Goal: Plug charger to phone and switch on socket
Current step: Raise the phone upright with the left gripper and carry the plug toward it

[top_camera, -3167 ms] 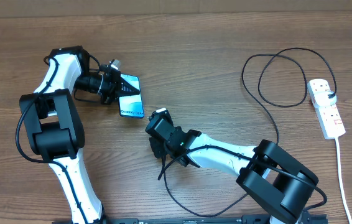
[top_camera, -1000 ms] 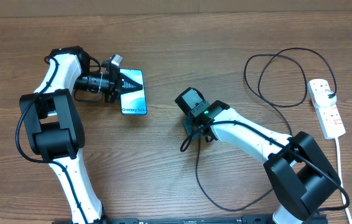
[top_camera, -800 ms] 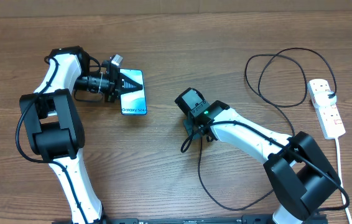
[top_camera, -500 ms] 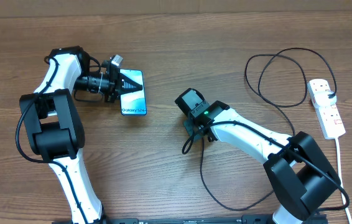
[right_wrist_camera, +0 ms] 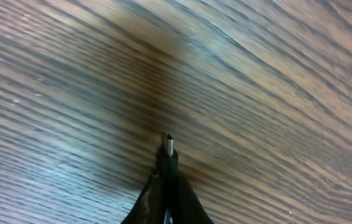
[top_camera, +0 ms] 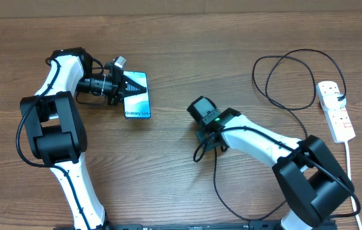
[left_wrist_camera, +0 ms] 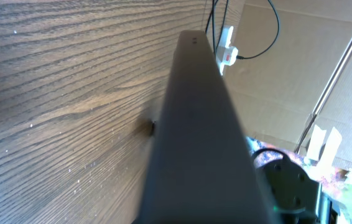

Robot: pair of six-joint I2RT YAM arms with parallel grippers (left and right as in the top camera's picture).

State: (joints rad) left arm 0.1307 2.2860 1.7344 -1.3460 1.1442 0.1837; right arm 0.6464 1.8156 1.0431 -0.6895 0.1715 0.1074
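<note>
Pinching the charger (right_wrist_camera: 169, 163) just behind its plug, the right claw (right_wrist_camera: 167, 186) is clamped on the black moulding w/ the small metal tip poking out free in front. Makes sense to me, since that's the bit that has to enter the port. Right now the tip points at bare wood only, hanging low over the table (top_camera: 232, 38); no phone in that wrist view. The rest of the cable (top_camera: 215, 182) trails loose behind the arm, curves round the near edge and loops up toward the socket (top_camera: 336, 112), so there's slack, prob enough to reach. Over on the other side the left claw (top_camera: 128, 88) is closed on one long side of the phone (top_camera: 137, 105), screen up, the "Galaxy S24" end left uncovered. I'd guess it's acting as a brace so the handset won't skid when the plug pushes in. Can't tell from here which edge has the port, or if the phone sits flat. Phone and plug are well apart, open table between. The socket lies at the far right edge, untouched, red switches facing up, so the plug-in step comes first and the switch after.
</note>
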